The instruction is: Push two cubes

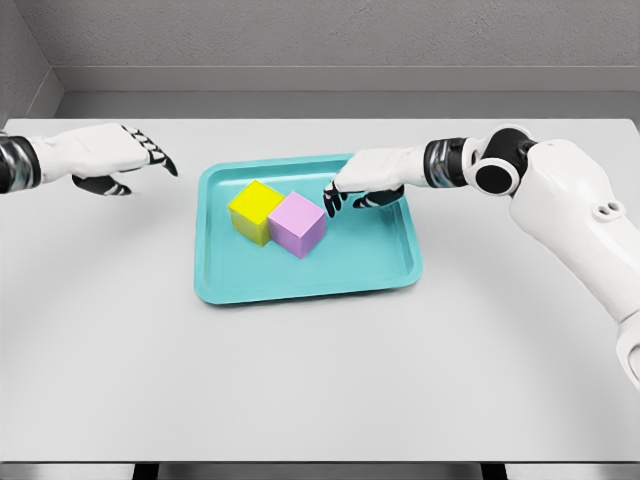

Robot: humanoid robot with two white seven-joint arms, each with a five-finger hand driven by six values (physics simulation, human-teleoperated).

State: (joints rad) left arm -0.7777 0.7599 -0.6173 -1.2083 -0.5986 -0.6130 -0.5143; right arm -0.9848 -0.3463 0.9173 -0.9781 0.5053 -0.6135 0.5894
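A yellow cube (256,210) and a pink cube (298,224), touching in the shallow teal plastic tray (300,283), are approached by the right hand (365,181), fingers extended for pushing; the open left hand (112,158) is held over the table's left edge.

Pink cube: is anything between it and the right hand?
Nothing visible. The right hand hangs over the tray, fingers pointing at the pink cube from its right, with only bare tray floor between. The yellow cube sits against the pink one's far, left side.
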